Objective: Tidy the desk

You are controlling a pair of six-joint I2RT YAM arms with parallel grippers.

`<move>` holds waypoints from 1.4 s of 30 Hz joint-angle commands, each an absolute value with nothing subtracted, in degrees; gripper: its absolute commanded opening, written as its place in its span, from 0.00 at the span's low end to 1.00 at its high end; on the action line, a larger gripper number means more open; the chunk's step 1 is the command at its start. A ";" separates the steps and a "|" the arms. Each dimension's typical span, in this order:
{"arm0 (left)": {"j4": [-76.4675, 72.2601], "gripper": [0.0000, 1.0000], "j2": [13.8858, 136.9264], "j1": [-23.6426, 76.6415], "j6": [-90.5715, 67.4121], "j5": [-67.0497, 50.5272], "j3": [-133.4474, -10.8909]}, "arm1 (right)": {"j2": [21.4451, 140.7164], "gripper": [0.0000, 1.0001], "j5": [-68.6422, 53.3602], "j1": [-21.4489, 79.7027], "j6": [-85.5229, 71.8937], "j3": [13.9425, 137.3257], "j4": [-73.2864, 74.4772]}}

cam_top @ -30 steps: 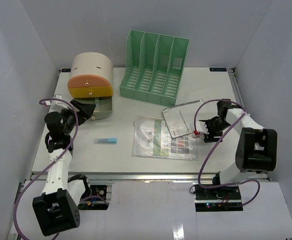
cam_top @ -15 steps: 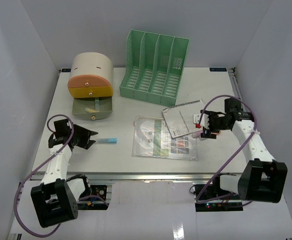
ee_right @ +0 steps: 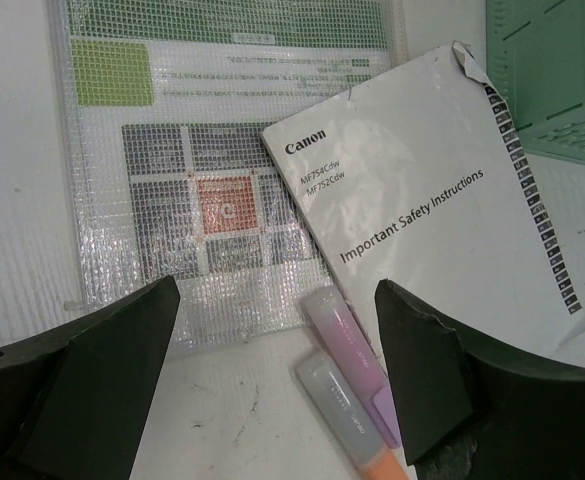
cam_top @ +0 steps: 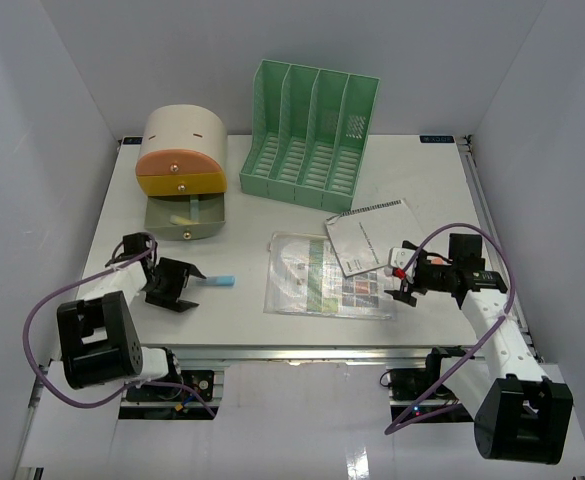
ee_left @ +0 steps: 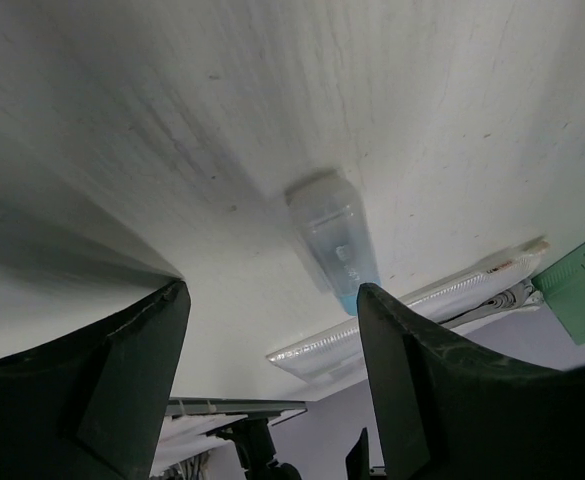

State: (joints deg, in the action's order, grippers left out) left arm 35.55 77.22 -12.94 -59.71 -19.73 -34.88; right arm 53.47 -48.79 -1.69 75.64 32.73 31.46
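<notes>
A: Where does the desk (cam_top: 432, 190) sit, and has anything on it shifted?

B: It fills the middle of the view, white with rails at its edges, and the arm bases stand along its near side. Nothing lying on it has moved in the last second. The blue-capped pen (cam_top: 217, 282) is in the same near-left spot. The mesh pouch (cam_top: 312, 285) still lies in the middle, with the booklet (cam_top: 367, 238) over its far right corner as before.

A: Then what changed?

B: The arms. A second ago the left gripper (cam_top: 182, 288) was at the open bottom drawer (cam_top: 187, 218) of the drawer box (cam_top: 180, 150), far left. Now it has come to the near left, low over the desk, pointing right at the pen.

A: Holding it?

B: No. Its fingers (ee_left: 102, 380) are spread with bare desk between them. The pen lies just ahead of the tips, apart from both.

A: And the right side?

B: The right gripper (cam_top: 403, 275) has shifted only a little to the left, by the booklet's near right corner. Its arm reaches out from the near right, with the gripper a little higher than a second ago. Its fingers are also spread wide and clasp nothing. A pink highlighter (ee_right: 344, 330) and an orange-tipped pen (ee_right: 342, 405) lie side by side under the gap, just beside the booklet's edge.

A: The file rack (cam_top: 307, 130)?

B: Unmoved, far middle.
</notes>
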 commanded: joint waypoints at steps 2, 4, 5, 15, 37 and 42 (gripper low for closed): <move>34.31 0.81 82.38 -10.81 -62.46 -14.52 -38.39 | 50.76 0.86 -52.08 -1.58 73.76 32.10 27.51; 34.40 0.82 83.16 -9.88 -63.33 -13.46 -39.76 | 50.37 0.86 -52.46 -1.58 74.20 31.53 27.55; 34.56 0.82 83.61 -9.43 -63.76 -12.76 -40.30 | 50.25 0.86 -52.53 -1.58 74.48 31.27 27.59; 46.34 0.73 97.39 -7.82 -60.94 -1.50 -52.06 | 48.06 0.86 -53.00 -1.58 75.96 30.49 27.92; 40.69 0.00 83.65 -6.68 -57.27 -18.38 -56.64 | 44.98 0.86 -54.16 -2.27 77.34 29.53 29.00; 41.09 0.00 81.74 -8.26 -61.73 -20.17 -65.77 | 44.91 0.86 -53.79 -2.55 77.17 29.31 28.92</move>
